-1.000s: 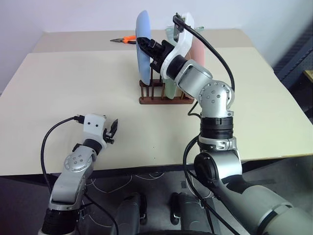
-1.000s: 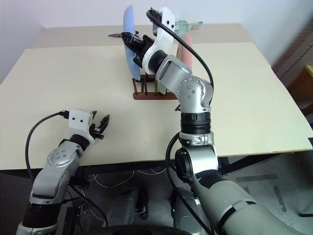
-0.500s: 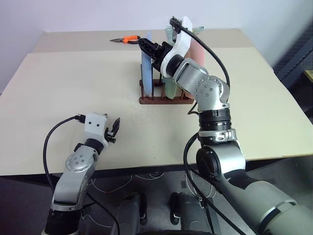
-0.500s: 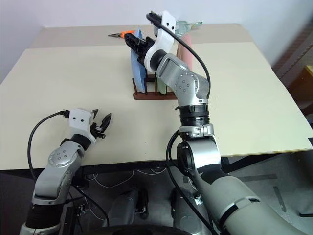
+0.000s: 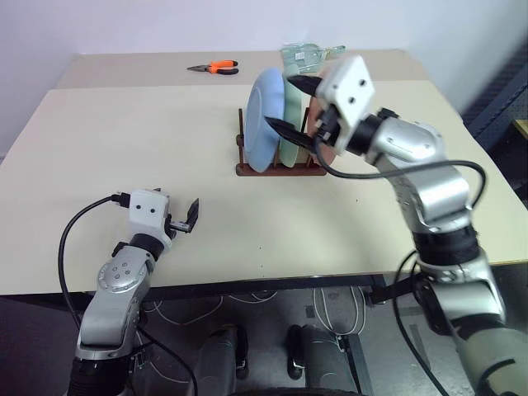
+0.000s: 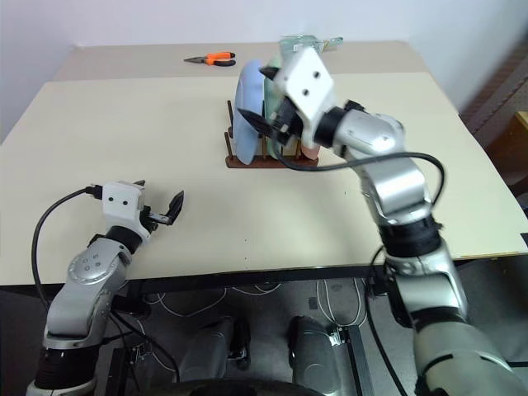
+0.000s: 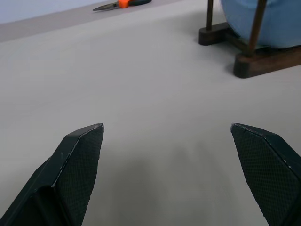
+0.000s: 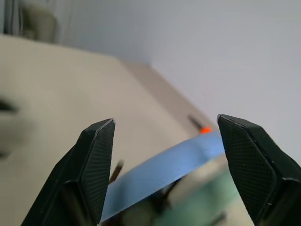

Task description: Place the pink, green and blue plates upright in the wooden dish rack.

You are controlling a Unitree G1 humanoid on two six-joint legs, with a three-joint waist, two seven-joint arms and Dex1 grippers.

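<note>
The wooden dish rack (image 5: 279,171) stands past the table's middle. The blue plate (image 5: 264,120) stands on edge in its left slot, leaning slightly, with the green plate (image 5: 290,125) just behind it. The pink plate (image 6: 309,152) sits at the rack's right end, mostly hidden behind my right hand. My right gripper (image 5: 294,106) hovers open just right of the plates, its fingers apart from the blue plate's rim (image 8: 164,172) and holding nothing. My left gripper (image 7: 164,128) is open and empty, low over the bare table near the front left.
Orange-handled pliers (image 5: 216,67) lie at the back of the table, left of the rack. A pale greenish clear object (image 5: 307,54) sits behind the rack. The table's front edge (image 5: 272,280) runs close to my left hand.
My right gripper opened, let go of the blue plate and drew back to the right while rolling over. The blue plate now stands in the rack. My left gripper opened wider.
</note>
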